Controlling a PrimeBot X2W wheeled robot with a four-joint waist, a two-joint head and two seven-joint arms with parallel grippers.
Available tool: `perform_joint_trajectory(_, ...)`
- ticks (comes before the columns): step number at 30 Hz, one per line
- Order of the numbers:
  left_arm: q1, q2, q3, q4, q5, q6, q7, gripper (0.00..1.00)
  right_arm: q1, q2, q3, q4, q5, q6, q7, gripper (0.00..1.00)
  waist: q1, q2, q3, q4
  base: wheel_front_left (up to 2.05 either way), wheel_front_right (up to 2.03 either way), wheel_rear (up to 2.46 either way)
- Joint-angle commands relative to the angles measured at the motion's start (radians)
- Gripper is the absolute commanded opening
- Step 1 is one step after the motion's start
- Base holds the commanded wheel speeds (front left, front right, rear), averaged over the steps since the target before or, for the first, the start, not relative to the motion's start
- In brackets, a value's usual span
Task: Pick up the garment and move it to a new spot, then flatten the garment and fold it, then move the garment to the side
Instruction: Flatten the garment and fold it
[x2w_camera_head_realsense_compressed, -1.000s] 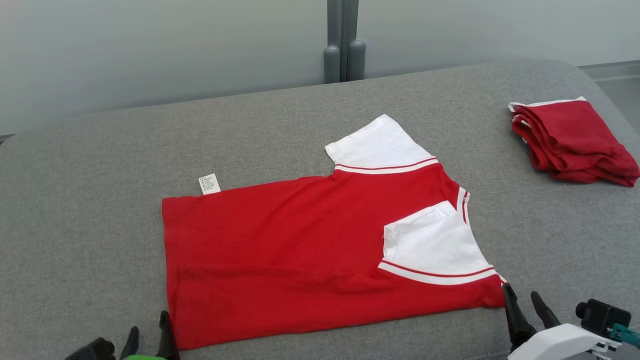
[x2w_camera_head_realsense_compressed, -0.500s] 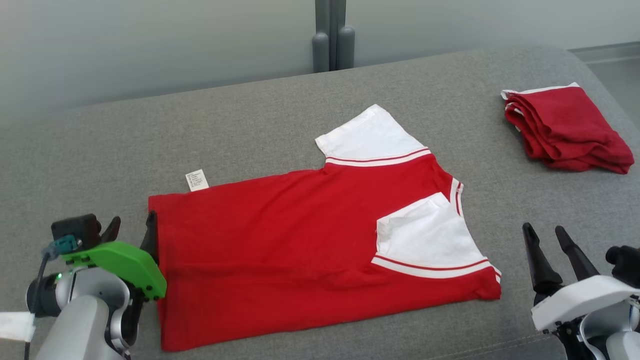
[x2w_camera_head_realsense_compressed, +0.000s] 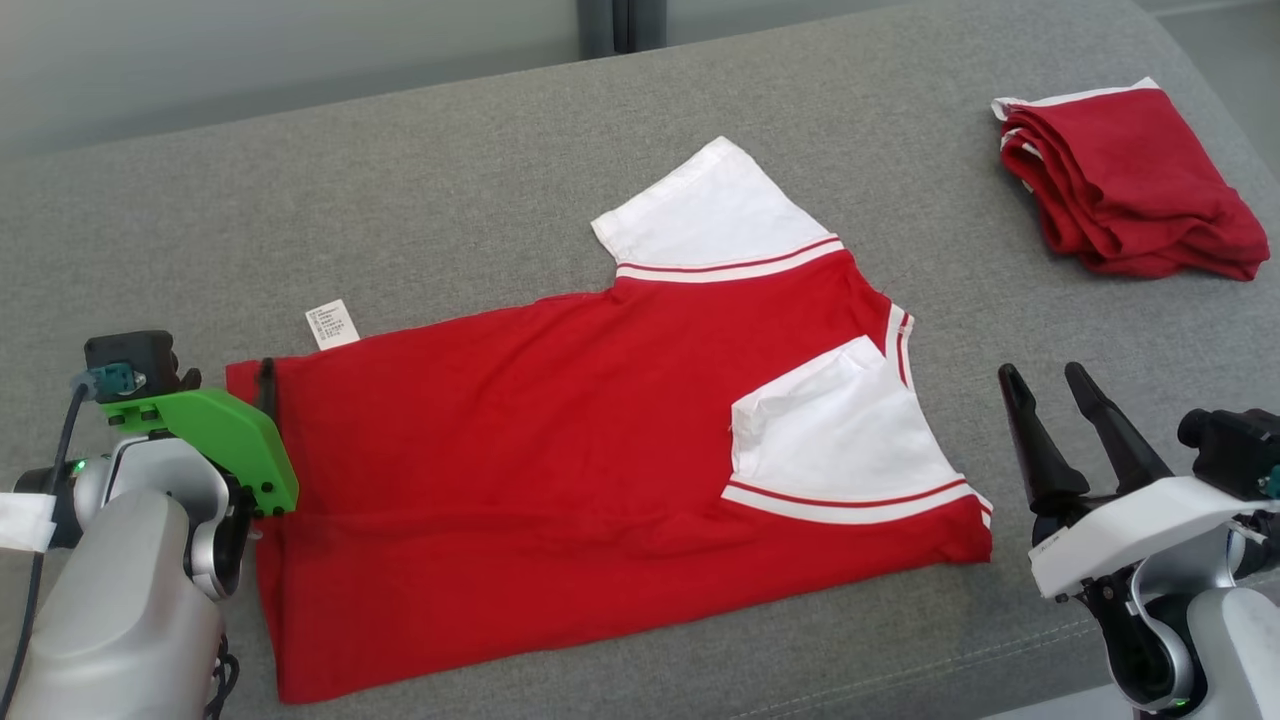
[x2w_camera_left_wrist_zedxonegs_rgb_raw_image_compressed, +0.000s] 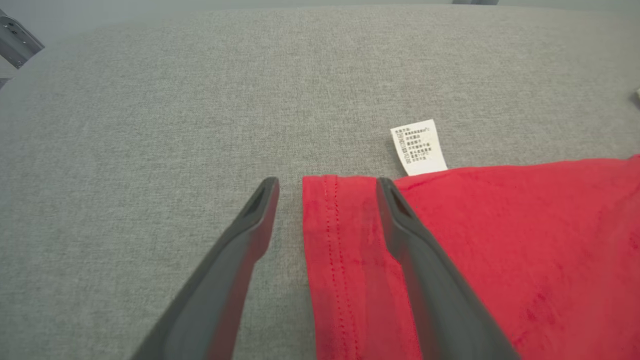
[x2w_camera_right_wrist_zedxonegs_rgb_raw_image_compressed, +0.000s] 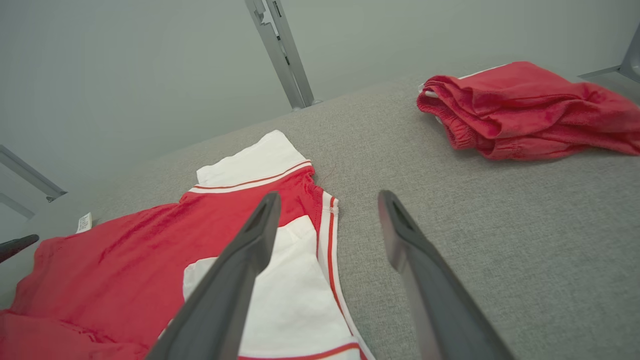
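Garments numbered two on the grey cushion (x2w_camera_head_realsense_compressed: 450, 200): one red T-shirt (x2w_camera_head_realsense_compressed: 560, 450) with two white sleeves lay flat in the middle, one sleeve folded over its body and one white care label (x2w_camera_head_realsense_compressed: 333, 324) poking from its far-left edge, while one folded red bundle (x2w_camera_head_realsense_compressed: 1130, 185) sat well apart at the far right. Both grippers had their fingers spread wide and held nothing. The left gripper (x2w_camera_left_wrist_zedxonegs_rgb_raw_image_compressed: 326, 182) straddled the T-shirt's left hem, and the right gripper (x2w_camera_head_realsense_compressed: 1041, 372) hovered just right of its near-right corner.
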Motion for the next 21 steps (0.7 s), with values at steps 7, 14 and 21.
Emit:
perform_joint_trajectory(7,-0.085,0.009,-0.02,0.124,0.027,-0.004,-0.018,1.0,-0.046,-0.017,0.034,0.006,0.018,0.0,-0.004,1.0,0.0,0.0,0.043,-0.022,0.0,0.0,0.0)
perform_joint_trajectory(14,-0.132,0.018,-0.031,0.217,0.032,-0.016,-0.014,1.0,-0.065,-0.031,0.05,0.014,0.031,0.0,-0.01,1.0,0.0,0.0,0.057,-0.033,0.0,0.0,0.0)
perform_joint_trajectory(21,-0.159,0.01,-0.052,0.265,0.039,-0.04,-0.034,1.0,-0.074,-0.039,0.053,0.022,0.038,0.0,-0.017,1.0,0.0,0.0,0.063,-0.04,0.0,0.0,0.0)
